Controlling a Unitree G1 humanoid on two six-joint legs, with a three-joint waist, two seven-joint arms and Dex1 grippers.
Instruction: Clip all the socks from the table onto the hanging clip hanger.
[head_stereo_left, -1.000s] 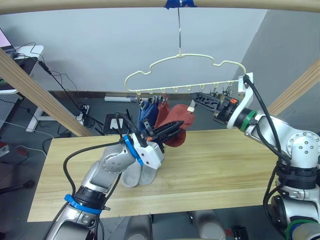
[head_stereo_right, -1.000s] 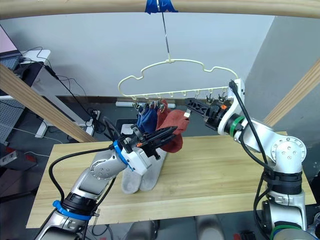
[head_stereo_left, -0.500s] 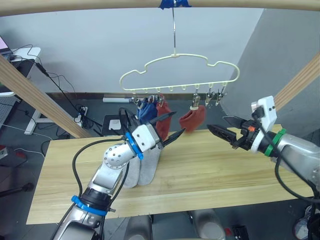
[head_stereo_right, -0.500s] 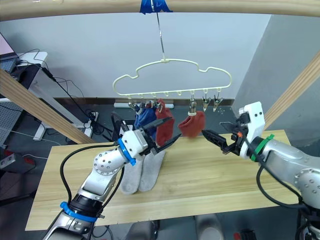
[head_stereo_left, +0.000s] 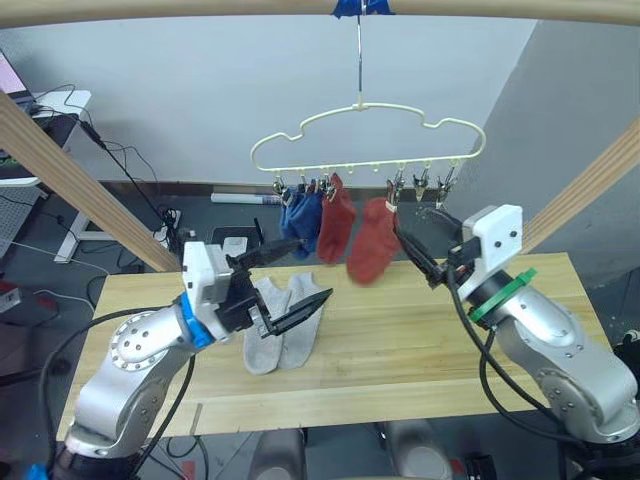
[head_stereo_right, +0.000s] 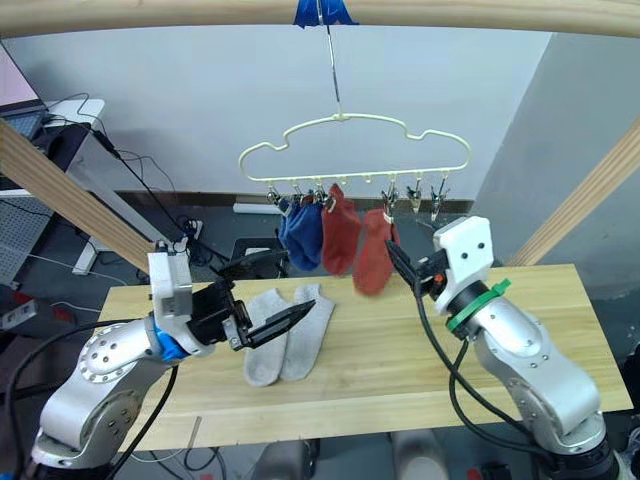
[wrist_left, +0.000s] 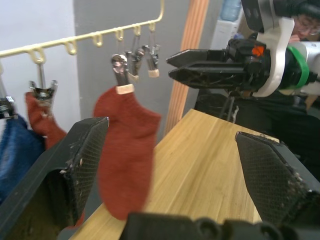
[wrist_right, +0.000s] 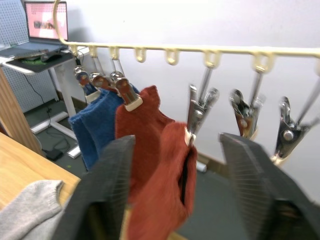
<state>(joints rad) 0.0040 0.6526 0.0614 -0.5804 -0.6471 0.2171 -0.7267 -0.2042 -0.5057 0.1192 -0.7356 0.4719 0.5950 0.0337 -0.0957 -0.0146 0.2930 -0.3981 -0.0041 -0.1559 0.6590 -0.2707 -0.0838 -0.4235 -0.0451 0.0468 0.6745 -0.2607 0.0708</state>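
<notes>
A grey wall and a dark floor strewn with cables lie behind the table (head_stereo_left: 430, 330), pine planks under a frame of pale poles, from whose top pole the hanger (head_stereo_left: 368, 140) hangs by its long hook; four socks are clipped on it: two blue (head_stereo_left: 298, 215) bunched together at the end nearer the left gripper (head_stereo_left: 290, 285), then two red, one (head_stereo_left: 337, 218) beside the blue and one (head_stereo_left: 374, 240) just in front of the right gripper (head_stereo_left: 415, 250); two grey socks (head_stereo_left: 282, 335) lie flat side by side on the table, directly below and beside the left gripper's fingertips; so six socks in all, four hung, two left; two clips (wrist_right: 246, 112) hang free at the end of the bar nearest the right gripper; the left gripper is spread wide and empty; the right gripper is also parted, holding nothing, its fingers either side of the last red sock and the free clips in its wrist view; the grey socks look light, limp knit that will fold and sag when lifted, not slippery, not fragile; I judge the cuff edge the best hold, pinched through both layers, leaving a margin of cuff above the fingers for a clip to bite.
</notes>
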